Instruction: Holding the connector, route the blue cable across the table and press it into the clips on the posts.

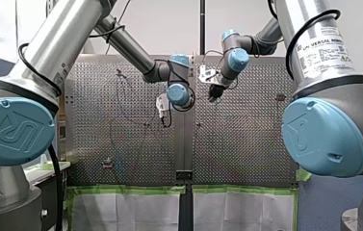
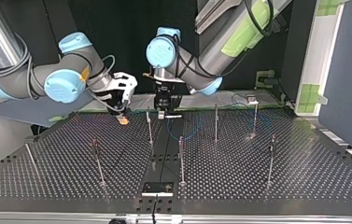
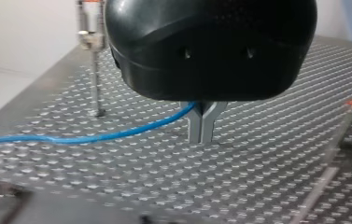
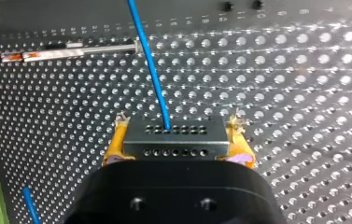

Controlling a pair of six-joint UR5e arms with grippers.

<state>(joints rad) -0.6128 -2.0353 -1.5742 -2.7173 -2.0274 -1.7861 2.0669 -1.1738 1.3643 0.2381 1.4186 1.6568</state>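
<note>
My yellow-padded right tool (image 4: 176, 133) clamps a grey, hole-dotted metal connector block (image 4: 173, 143); my left tool (image 3: 203, 127) pinches the thin blue cable (image 3: 94, 137) between closed metal fingers above the perforated bench (image 3: 267, 158).

Dim backdrop, soft glare on table (image 3: 117, 177)

White label (image 1: 326, 50) on my right arm (image 1: 297, 12), front view: "UNIVERSAL ROBOTS" in black capitals, running slanted along tube, few letters not clear. Smaller printed lines under it: too small to read. Blue cap (image 1: 13, 131) on my left arm (image 1: 58, 43): embossed "UR" logo in rounded square, tilted. Blue cap (image 1: 321, 137) on my right arm: similar embossed mark, faint, letters not sure.
</note>
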